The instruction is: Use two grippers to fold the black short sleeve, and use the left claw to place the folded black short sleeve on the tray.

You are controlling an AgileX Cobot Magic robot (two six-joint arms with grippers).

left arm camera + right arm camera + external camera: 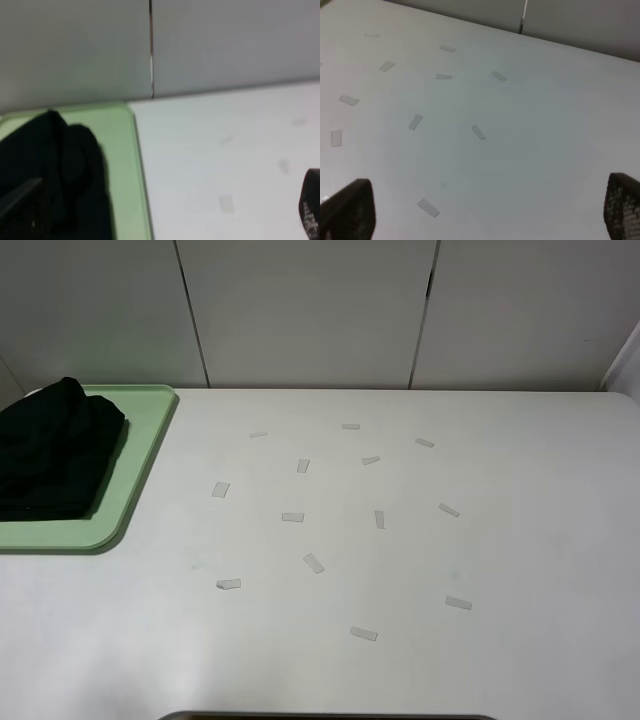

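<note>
Both fingertips of the right gripper point(485, 212) frame the right wrist view, one dark textured pad point(625, 205) at each lower corner, set wide apart with nothing between them: open and empty above the white table point(530, 150). Below it lie scattered bits of pale tape point(478, 132).

On the left wrist view, one finger point(311, 205) of the left gripper point(165, 210) shows at the edge and a dark sliver of the other sits low on the far side, spread wide and holding nothing.

Beyond it sits the pale-green tray point(125, 165), and in it the black short sleeve point(50, 180), folded into a thick bundle.

From the high camera neither arm is visible. The tray point(135, 470) sits at about 9 o'clock on the table point(520, 540), cut by the picture's edge, with the folded shirt point(55, 450) filling its visible middle and its green rim bare toward 3 o'clock. No lettering shows on the cloth in any view. The tape marks point(292, 517) spread over the table's centre, well apart from the tray. Behind the table stand grey wall panels point(310, 310).
</note>
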